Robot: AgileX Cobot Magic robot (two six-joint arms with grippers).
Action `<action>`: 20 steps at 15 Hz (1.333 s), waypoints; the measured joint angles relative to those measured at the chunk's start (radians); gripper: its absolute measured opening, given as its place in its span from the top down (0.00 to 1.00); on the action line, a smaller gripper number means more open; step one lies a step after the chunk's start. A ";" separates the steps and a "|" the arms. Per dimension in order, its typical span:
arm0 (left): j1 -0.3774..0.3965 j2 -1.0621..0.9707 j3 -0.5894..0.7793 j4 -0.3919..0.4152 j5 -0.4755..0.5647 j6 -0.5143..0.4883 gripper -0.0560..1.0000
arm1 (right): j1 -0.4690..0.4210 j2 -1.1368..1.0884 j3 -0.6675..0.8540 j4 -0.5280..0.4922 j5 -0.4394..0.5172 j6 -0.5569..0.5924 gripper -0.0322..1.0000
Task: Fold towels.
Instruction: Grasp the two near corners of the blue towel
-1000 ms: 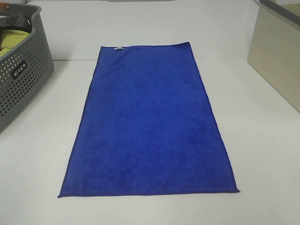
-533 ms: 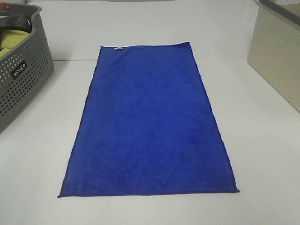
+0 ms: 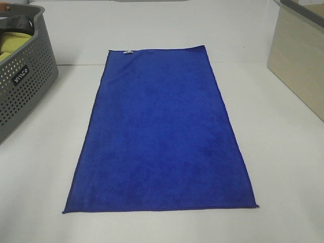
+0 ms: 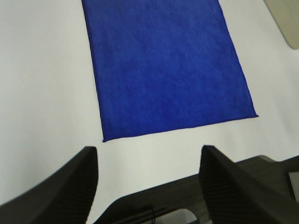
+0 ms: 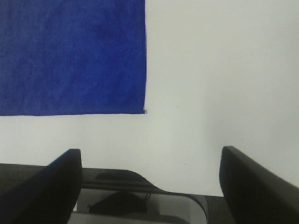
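Your towel (image 3: 162, 131) lay flat on the white surface (image 3: 283, 152), its long axis running straight away from the arms, with the white tag (image 3: 128, 51) on the far short edge. The left jaws and right jaws stood released and empty, the towel's near edge ahead of them, untouched.

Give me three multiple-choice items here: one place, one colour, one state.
1. On the royal blue plush rectangular towel, the small white tag sits at: A) far short edge B) near short edge C) long edge
2. The cloth in the grey perforated plastic basket is: A) red B) yellow-green C) white
3. The towel lies: A) bunched B) folded C) spread flat
1A, tag at the far edge in the high view; 2B, yellow-green shows above the rim; 3C, four corners visible.
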 joint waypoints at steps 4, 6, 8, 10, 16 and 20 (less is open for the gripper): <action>0.000 0.336 0.000 -0.113 -0.068 0.194 0.37 | 0.000 0.302 0.000 0.151 -0.094 -0.168 0.23; 0.000 0.477 0.000 -0.155 -0.142 0.270 0.37 | 0.000 0.406 0.000 0.243 -0.144 -0.261 0.23; 0.000 0.600 0.000 -0.197 -0.195 0.338 0.37 | 0.000 0.486 0.000 0.302 -0.194 -0.336 0.24; 0.000 0.707 0.000 -0.243 -0.241 0.399 0.37 | 0.000 0.565 -0.001 0.346 -0.242 -0.392 0.23; -0.152 0.961 -0.003 -0.422 -0.384 0.525 0.37 | 0.000 0.771 -0.001 0.488 -0.301 -0.577 0.23; -0.247 1.056 -0.006 -0.516 -0.451 0.572 0.37 | 0.000 0.901 -0.002 0.594 -0.312 -0.679 0.24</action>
